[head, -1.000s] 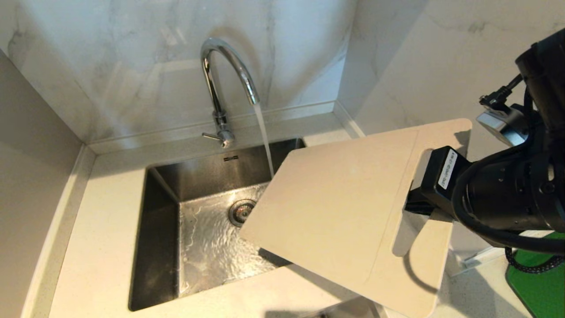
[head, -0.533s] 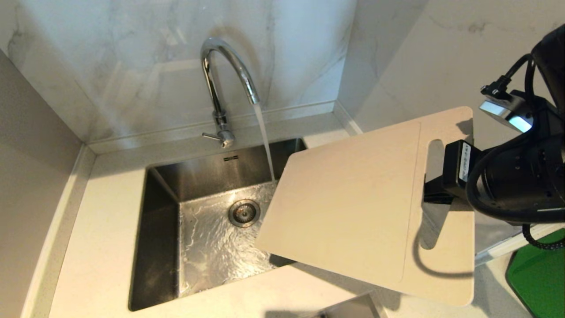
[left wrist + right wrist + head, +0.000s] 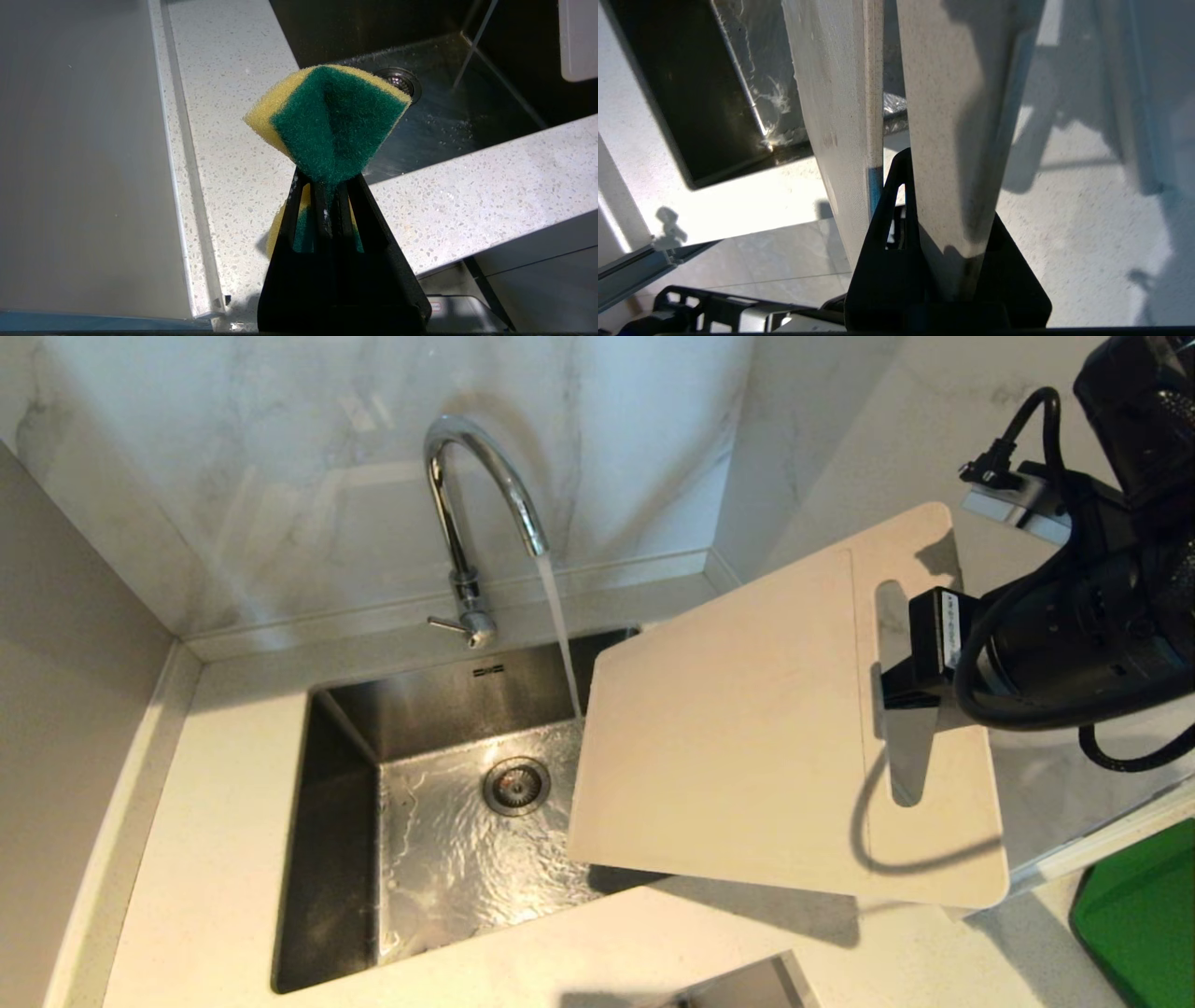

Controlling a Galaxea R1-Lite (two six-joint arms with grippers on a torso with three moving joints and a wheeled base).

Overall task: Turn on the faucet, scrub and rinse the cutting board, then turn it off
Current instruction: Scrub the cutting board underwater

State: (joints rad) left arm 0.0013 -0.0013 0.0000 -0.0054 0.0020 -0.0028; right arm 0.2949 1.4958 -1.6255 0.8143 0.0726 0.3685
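Beside running faucet (image 3: 476,513), right gripper (image 3: 901,686) clamping cutting board (image 3: 747,728) at slot end

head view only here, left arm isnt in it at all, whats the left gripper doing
Observer: The left gripper is shut on a yellow foam sponge with a green scouring face, pinched so it folds.
Operator: where is it compared to the sink
Observer: It hangs over the speckled white countertop, with the steel sink's round drain beyond the sponge.
Operator: is the right gripper really clamped on the board
Observer: Yes, the right gripper is shut on the strip beside the slot handle of the thin off-white plastic cutting board.
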